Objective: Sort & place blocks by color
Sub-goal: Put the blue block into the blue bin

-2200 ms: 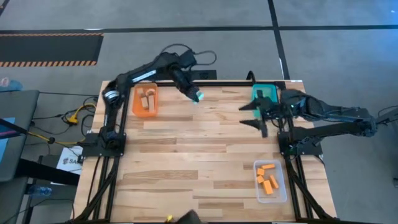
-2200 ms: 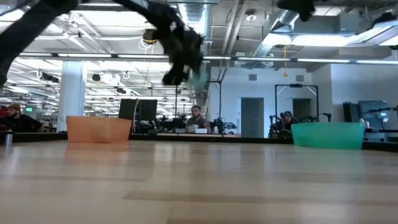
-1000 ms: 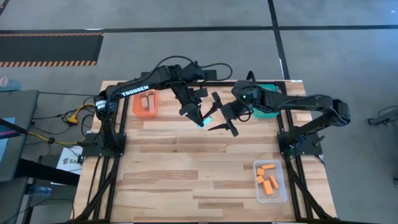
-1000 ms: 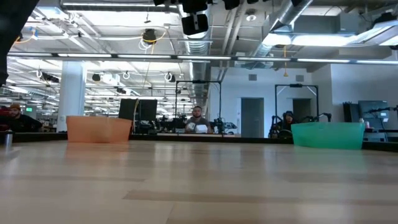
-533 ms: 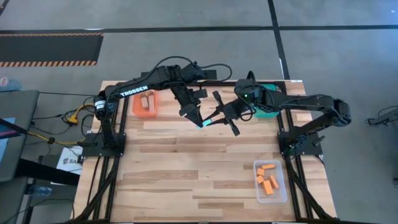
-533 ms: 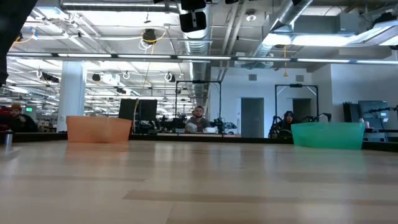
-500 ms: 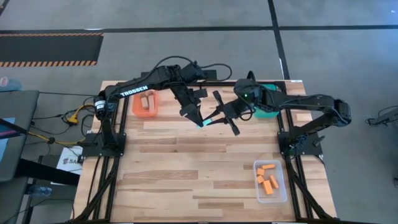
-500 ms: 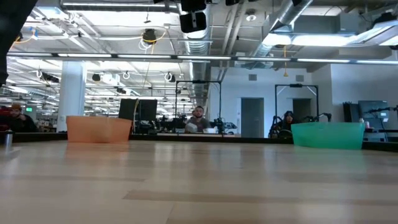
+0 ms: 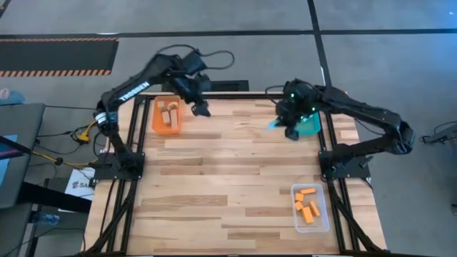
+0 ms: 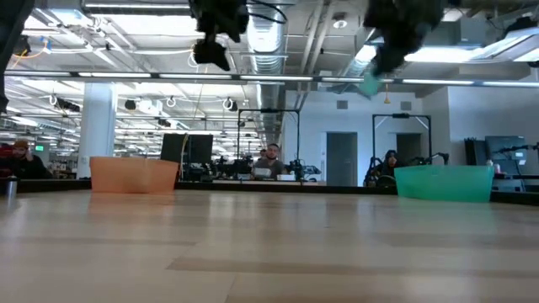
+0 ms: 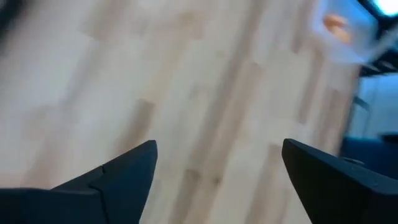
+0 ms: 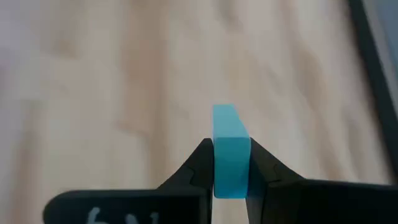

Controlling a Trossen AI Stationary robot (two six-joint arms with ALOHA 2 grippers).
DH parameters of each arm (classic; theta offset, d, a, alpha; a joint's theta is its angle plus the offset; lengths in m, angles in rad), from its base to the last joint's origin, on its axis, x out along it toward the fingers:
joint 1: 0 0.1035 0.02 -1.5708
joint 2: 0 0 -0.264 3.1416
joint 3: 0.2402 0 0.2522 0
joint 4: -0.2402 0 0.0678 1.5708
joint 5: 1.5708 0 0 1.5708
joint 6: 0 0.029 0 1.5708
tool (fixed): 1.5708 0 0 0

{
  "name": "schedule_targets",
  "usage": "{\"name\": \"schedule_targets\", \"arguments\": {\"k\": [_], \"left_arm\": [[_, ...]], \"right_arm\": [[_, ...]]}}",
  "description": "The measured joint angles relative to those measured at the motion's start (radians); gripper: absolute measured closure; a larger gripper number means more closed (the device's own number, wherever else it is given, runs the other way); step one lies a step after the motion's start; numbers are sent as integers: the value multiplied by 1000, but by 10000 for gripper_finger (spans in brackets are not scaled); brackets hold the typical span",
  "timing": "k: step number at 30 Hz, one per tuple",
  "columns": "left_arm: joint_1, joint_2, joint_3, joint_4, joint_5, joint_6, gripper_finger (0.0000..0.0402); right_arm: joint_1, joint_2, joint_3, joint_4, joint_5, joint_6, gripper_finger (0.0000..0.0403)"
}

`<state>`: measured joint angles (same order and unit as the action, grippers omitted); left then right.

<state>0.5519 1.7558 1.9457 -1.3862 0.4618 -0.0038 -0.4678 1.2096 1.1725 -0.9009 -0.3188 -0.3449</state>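
A light blue block (image 12: pixel 230 140) sits between the fingers of my right gripper (image 9: pixel 280 125), high above the table beside the teal tray (image 9: pixel 312 127); the low view shows this block (image 10: pixel 370 83) under the gripper (image 10: pixel 383 59). My left gripper (image 9: pixel 201 110) hangs open and empty near the orange tray (image 9: pixel 166 116), which holds pale wood blocks (image 9: pixel 169 113); its fingers (image 11: pixel 214 171) stand wide apart. Orange blocks (image 9: pixel 307 203) lie in the clear tray (image 9: pixel 323 214). My right gripper pinches the light blue block by its two broad faces (image 12: pixel 231 163) between the two fingers (image 12: pixel 199 163). One end of the block sticks out past the fingertips. The fingers slant down toward the table's left. The block is lifted well clear of the table.
The orange tray (image 10: pixel 135 175) stands at the far left and the teal tray (image 10: pixel 444 183) at the far right. The clear tray (image 11: pixel 341 31) lies at the near right. Bare wood (image 9: pixel 228 178) fills the middle. People stand in the room behind (image 10: pixel 271 162).
The light blue block has passed from my left gripper to my right over the table's middle. My right gripper shut on it and carried it toward the teal tray. My left gripper opened, let go and drew back toward the orange tray.
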Motion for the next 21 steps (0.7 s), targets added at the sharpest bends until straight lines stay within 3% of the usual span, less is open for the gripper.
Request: {"name": "schedule_targets", "arguments": {"k": [4, 8, 14, 21], "left_arm": [[26, -70, 0, 14, -66, 19, 79], [28, -123, 0, 72, -90, 22, 91], [27, -152, 0, 101, -92, 18, 103], [27, -152, 0, 98, -92, 22, 106]], "right_arm": [[-176, 12, -46, -108, 180, 20, 345], [-336, 65, -88, -127, 256, 92, 345], [-448, 131, -103, -123, 506, 209, 344], [-479, 237, -102, -193, 526, 243, 343]]}}
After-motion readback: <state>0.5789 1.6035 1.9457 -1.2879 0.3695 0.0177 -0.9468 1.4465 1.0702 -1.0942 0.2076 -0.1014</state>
